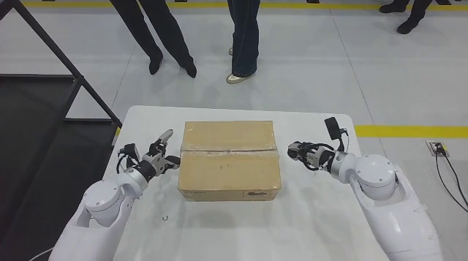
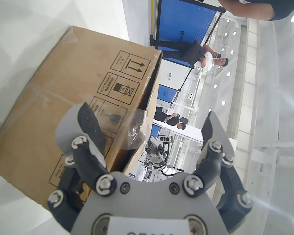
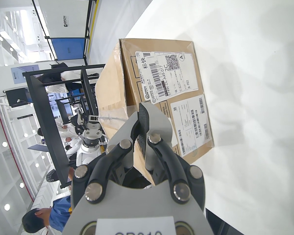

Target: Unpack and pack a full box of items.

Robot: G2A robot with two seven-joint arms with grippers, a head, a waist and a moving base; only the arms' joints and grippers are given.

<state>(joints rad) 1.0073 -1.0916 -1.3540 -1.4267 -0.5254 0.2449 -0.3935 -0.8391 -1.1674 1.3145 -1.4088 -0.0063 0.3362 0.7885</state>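
Note:
A closed brown cardboard box [image 1: 229, 160] lies in the middle of the white table [image 1: 307, 217], its top flaps meeting along a taped seam. The left gripper [image 1: 162, 151] sits just off the box's left end, fingers wide open; in the left wrist view its gripper [image 2: 149, 123] faces the printed end of the box [image 2: 71, 91], where loose clear tape [image 2: 134, 130] hangs by the flap edge. The right gripper [image 1: 296, 150] is at the box's right end; in the right wrist view its gripper [image 3: 142, 113] is shut in front of the labelled end of the box [image 3: 161, 86].
A small dark ring-like bit [image 1: 166, 219] lies on the table near the front left. A black frame [image 1: 51, 78] stands to the left of the table. People stand on the floor beyond the table's far edge.

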